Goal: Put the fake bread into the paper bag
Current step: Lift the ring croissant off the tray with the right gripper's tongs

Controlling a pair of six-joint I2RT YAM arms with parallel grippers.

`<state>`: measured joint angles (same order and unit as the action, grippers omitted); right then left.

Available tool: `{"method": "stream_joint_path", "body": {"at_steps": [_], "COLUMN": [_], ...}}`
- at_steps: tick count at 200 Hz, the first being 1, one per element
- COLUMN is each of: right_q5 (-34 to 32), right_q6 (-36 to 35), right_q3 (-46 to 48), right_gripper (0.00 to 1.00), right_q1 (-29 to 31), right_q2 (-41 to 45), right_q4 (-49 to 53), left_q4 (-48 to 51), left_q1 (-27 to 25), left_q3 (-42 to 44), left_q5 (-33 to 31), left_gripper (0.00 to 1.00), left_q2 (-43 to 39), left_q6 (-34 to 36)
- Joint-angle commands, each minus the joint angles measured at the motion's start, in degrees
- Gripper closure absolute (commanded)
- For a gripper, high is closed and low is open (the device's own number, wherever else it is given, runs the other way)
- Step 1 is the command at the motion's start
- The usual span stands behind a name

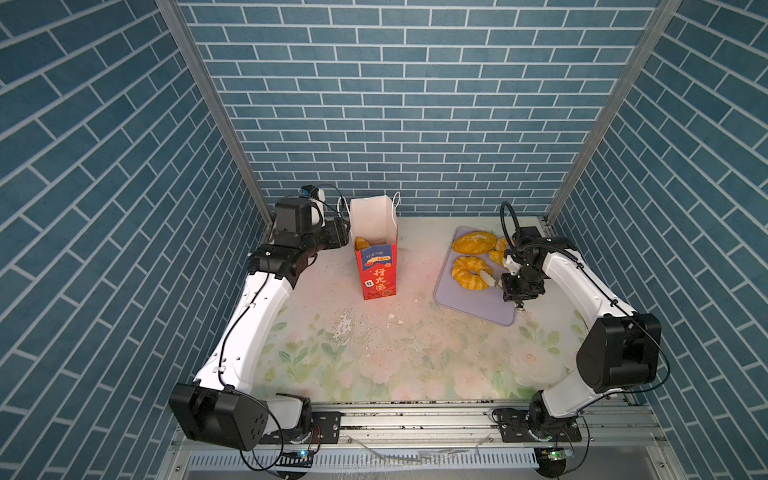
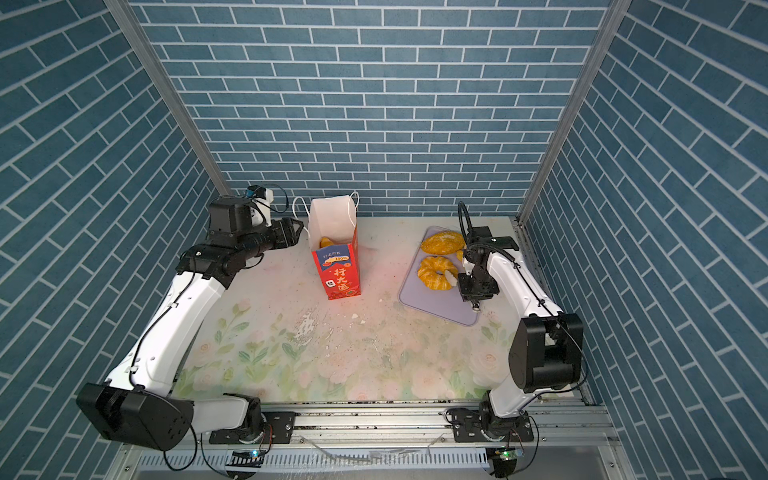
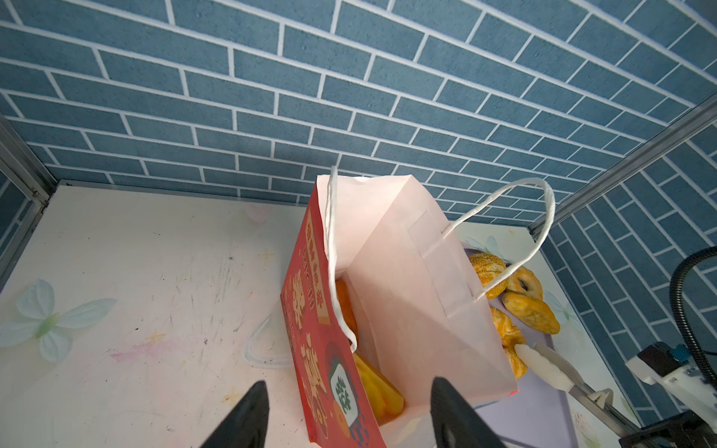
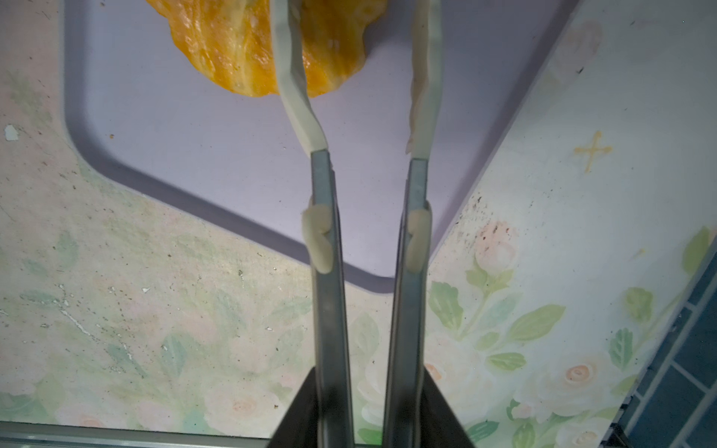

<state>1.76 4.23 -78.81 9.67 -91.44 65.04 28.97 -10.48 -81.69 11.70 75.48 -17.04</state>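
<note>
Worn floral bench (image 1: 374, 353), blue brick-pattern walls. Nearest you: right claw (image 1: 508, 286) clamped on steel tongs with white tips (image 4: 328, 310). Tips are parted, straddling the edge of glossy golden ring-shaped toy pastry (image 1: 467, 272).

Your risk: shallow bite on slick glaze, so ring may slip and drop short of bag.

Flat lilac tray (image 1: 469, 305) carries ring, oval seeded loaf (image 1: 473, 242), smaller pastries (image 1: 496, 253). Tall red paper bag (image 1: 376, 274) stands upright with several yellow-orange pastries (image 3: 372, 384) inside. Mouth is narrow, and tongs could tip it. Left claw (image 3: 349, 383) spread, just beside bag top.

The paper bag (image 1: 376, 274) was red with gold characters, white inside. The bread (image 1: 473, 243) was golden-yellow, the tray (image 1: 469, 303) lilac, the tongs (image 4: 328, 310) steel with cream tips, the table (image 1: 374, 353) pale floral.
</note>
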Motion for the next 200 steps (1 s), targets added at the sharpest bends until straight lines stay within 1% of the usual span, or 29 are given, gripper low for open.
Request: {"method": "stream_joint_path", "body": {"at_steps": [1,62,81,138,166,181,185,200], "right_q5": [0.7,1.1,2.9,2.9,2.9,2.9,4.5,4.7], "right_q6": [0.0,-2.8,-4.8,-7.5,-8.2,-8.3,-8.3,-8.1], "right_q3": [-2.8,-10.2,-12.3,-17.8,-17.6,-16.7,-16.7,-16.0], "right_gripper": [0.61,0.59,0.58,0.58,0.62,0.67,0.68,0.73], "right_q1": [-0.2,-0.2,-0.2,-0.3,-0.5,-0.6,-0.6,-0.6], "right_q2": [-0.9,-6.9,-9.4,-16.5,-17.6,-17.1,-17.0,-16.1], "right_q4": [0.0,1.1,3.5,6.5,6.7,6.2,6.1,5.9], "left_q4": [-0.5,-0.1,-0.1,0.6,0.9,0.8,0.8,0.6], "left_q1": [-0.2,-0.2,-0.2,-0.2,-0.2,-0.3,-0.3,-0.3], "left_q3": [-0.1,-0.2,-0.2,-1.8,-1.9,-1.9,-1.8,-1.7], "left_q5": [0.9,0.1,-0.2,-0.2,-0.6,-0.5,-0.6,-0.3], "left_gripper": [0.32,0.33,0.33,0.33,0.32,0.33,0.33,0.33], "left_q2": [0.4,0.5,0.8,1.6,1.2,1.0,1.0,0.8], "left_q6": [0.3,0.2,0.2,0.2,0.2,0.1,0.2,0.1]}}
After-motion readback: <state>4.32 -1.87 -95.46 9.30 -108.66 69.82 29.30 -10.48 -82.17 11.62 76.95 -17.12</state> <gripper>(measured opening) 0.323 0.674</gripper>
